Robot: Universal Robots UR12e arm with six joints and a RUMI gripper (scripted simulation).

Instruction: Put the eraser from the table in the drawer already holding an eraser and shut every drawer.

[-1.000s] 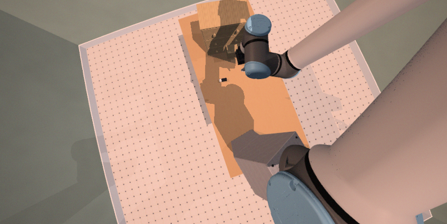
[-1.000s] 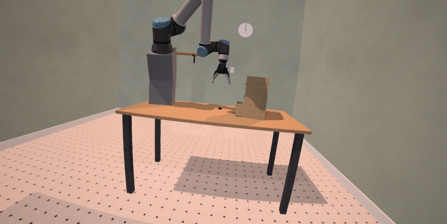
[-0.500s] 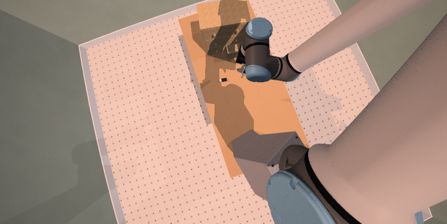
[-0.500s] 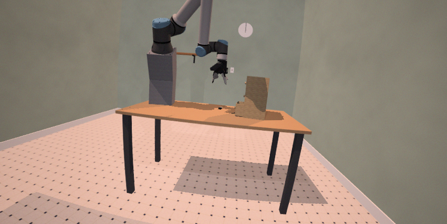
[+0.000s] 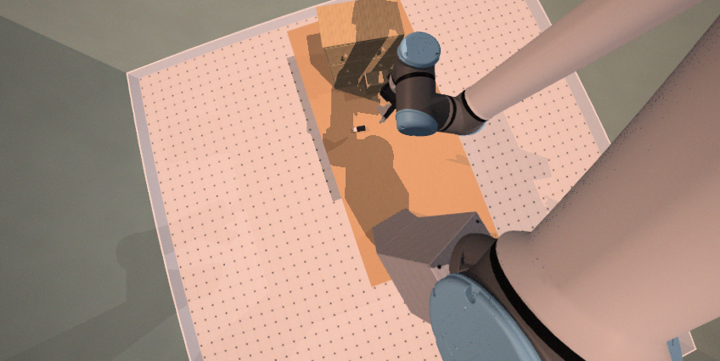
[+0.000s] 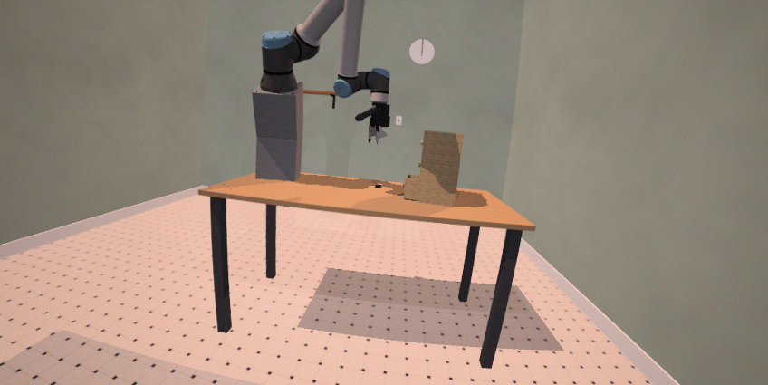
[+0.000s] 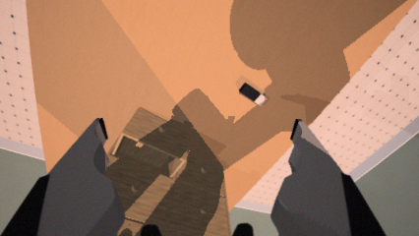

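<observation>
A small black and white eraser (image 5: pixel 359 128) lies on the orange table in front of the chest; it also shows in the wrist view (image 7: pixel 253 93) and as a dark speck in the exterior view (image 6: pixel 378 185). The wooden chest (image 6: pixel 437 174) stands upright at the table's far end, with a lower drawer (image 7: pixel 148 153) pulled out; its contents lie in shadow. My gripper (image 6: pixel 376 137) hangs open and empty high above the table, between the eraser and the chest. In the wrist view its two grey fingers frame the open drawer and the eraser.
The grey robot pedestal (image 6: pixel 277 133) stands at the table's other end. The table (image 6: pixel 366 200) has edges close to the chest on three sides. Arm shadows cover the chest and much of the table top (image 5: pixel 371 175).
</observation>
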